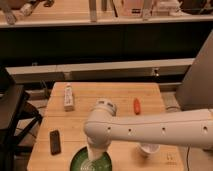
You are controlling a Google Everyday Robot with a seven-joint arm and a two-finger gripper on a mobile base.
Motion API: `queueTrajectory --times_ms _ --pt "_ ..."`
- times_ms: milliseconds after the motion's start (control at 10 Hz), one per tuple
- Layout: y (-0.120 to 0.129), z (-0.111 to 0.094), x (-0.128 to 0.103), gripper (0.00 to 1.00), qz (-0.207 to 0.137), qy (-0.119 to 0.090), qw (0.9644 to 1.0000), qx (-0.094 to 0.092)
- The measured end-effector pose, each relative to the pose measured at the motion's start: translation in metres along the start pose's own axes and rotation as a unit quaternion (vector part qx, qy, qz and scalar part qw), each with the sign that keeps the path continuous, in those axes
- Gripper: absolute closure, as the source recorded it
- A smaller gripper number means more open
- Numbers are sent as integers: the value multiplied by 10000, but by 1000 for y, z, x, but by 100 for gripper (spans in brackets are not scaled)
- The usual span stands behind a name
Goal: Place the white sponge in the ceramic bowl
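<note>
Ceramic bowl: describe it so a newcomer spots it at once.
On the wooden table, look at the near edge under the white arm. The ceramic bowl sits there, the pincer hanging over it, between a flat black device and a small white cup. It alone is round, dark green and glossy.

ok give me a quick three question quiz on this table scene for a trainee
1. True or false: the gripper is above the round dark green glossy bowl near the front edge of the wooden table.
2. Which lies nearest the table's rear left corner? A) the long white bar-shaped device B) the small orange-red object C) the flat black rectangular device
3. Fill in: the small white cup is partly hidden by the robot's white ____.
Key: 1 true; 2 A; 3 arm.
</note>
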Motion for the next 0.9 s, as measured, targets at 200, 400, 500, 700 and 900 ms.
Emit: queueTrajectory --times_ms 200,400,500,700,900 --pt "1 1 0 20 19 -15 10000 20" --pt "3 2 0 20 26 -23 10000 37" --pt "3 3 -1 20 27 -27 10000 44" --pt "5 4 0 20 42 -34 10000 52" --pt "7 5 0 20 52 -46 10000 64"
